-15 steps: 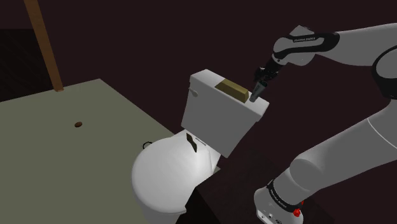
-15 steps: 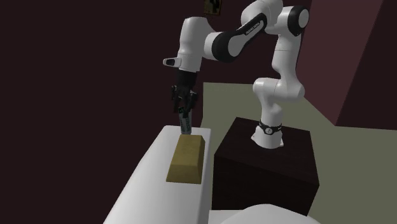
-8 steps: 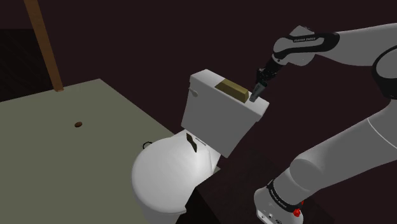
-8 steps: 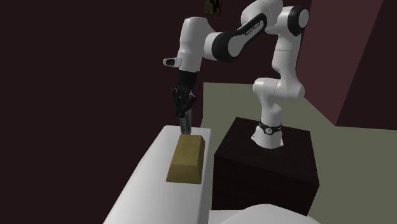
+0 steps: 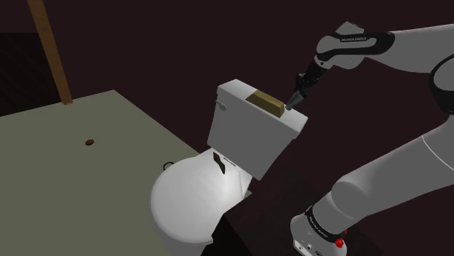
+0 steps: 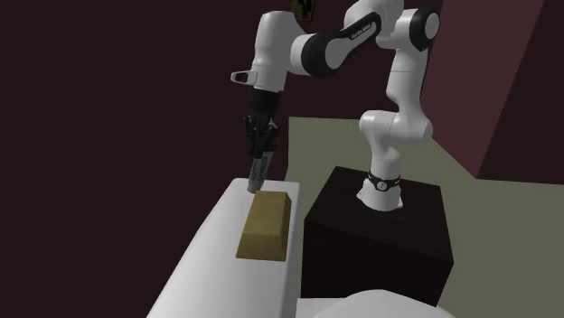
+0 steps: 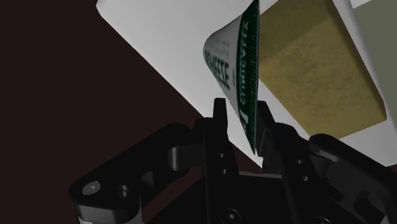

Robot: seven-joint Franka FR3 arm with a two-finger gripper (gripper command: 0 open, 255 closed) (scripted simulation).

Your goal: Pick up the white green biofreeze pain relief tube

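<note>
Item 1, my pincer: black, two fingers, clamped on the near end of the Biofreeze tube. In the shoulder view the pincer hangs over the tank's right end. In the second exterior view it points down at a slight slant.

Item 2, Biofreeze tube: white body with a dark green band and green lettering. It juts out past my fingertips toward the tank lid. In the second exterior view the tube is tilted and its lower end sits just above or on the lid; I cannot tell which. It is just beside the end of the block.

Item 3, block: tan-brown, oblong, lying flat on the tank lid. It is seen in the shoulder view and the second exterior view.

Item 4, toilet tank: white, with the closed toilet seat lid in front of it.

Item 5, stand: a dark box beside the tank that carries my arm.

Item 6, floor: grey-green.
</note>
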